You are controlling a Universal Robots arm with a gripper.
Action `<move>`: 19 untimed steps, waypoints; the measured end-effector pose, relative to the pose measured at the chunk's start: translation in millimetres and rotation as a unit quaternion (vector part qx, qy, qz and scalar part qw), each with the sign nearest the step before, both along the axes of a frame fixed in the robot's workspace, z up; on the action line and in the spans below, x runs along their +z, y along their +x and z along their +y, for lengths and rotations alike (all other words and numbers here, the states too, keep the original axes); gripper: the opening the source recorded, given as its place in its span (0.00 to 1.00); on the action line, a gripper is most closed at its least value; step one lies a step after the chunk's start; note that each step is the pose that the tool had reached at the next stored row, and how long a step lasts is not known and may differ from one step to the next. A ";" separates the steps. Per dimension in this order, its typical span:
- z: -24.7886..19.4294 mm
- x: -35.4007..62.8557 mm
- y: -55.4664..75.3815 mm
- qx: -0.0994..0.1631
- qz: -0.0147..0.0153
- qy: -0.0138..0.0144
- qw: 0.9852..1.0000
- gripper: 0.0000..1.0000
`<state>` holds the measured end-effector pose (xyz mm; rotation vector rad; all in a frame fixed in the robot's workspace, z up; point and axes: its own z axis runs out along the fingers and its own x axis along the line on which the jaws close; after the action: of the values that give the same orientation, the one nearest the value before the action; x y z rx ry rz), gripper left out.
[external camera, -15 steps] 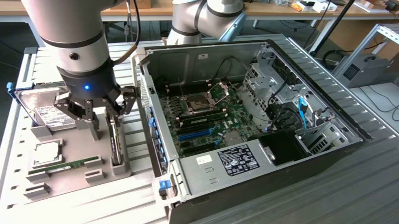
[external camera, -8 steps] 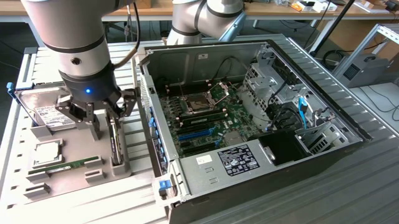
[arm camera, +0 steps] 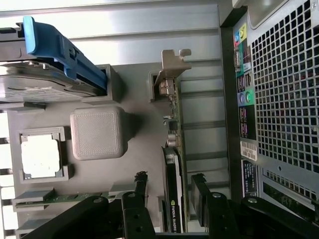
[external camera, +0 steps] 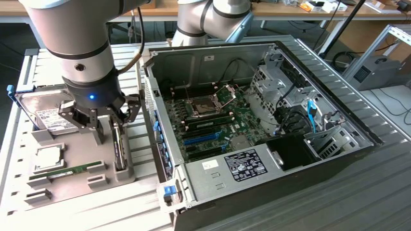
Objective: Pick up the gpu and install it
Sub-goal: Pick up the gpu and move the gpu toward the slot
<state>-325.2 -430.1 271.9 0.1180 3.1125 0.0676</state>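
Observation:
The gpu (external camera: 119,154) stands on its long edge in a slot of the grey parts tray (external camera: 77,144), just beside the open computer case (external camera: 257,120). In the wrist view the gpu (arm camera: 173,164) is a thin dark card with a silvery bracket at its far end. My gripper (external camera: 110,131) is lowered over the card's near end. In the wrist view my gripper (arm camera: 169,177) is open, with one black finger (arm camera: 141,186) on each side of the card and a small gap to it on both sides. Nothing is held.
On the tray lie a hard drive with a blue handle (arm camera: 40,84), a processor chip (arm camera: 40,156), a green memory stick (arm camera: 65,196) and a grey block (arm camera: 97,132). The case's perforated rear wall (arm camera: 279,99) runs close alongside the card. Blue slots (external camera: 204,139) sit on the motherboard.

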 end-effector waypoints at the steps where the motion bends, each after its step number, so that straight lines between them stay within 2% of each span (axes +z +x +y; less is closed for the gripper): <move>1: 0.0 -0.9 0.0 0.000 0.000 0.000 1.000 0.48; 15: 0.0 -3.9 0.0 0.000 0.000 0.000 1.000 0.48; 19: 0.0 -9.1 0.0 0.000 0.000 0.000 1.000 0.48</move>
<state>-325.1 -430.1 262.8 0.1180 3.1124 0.0678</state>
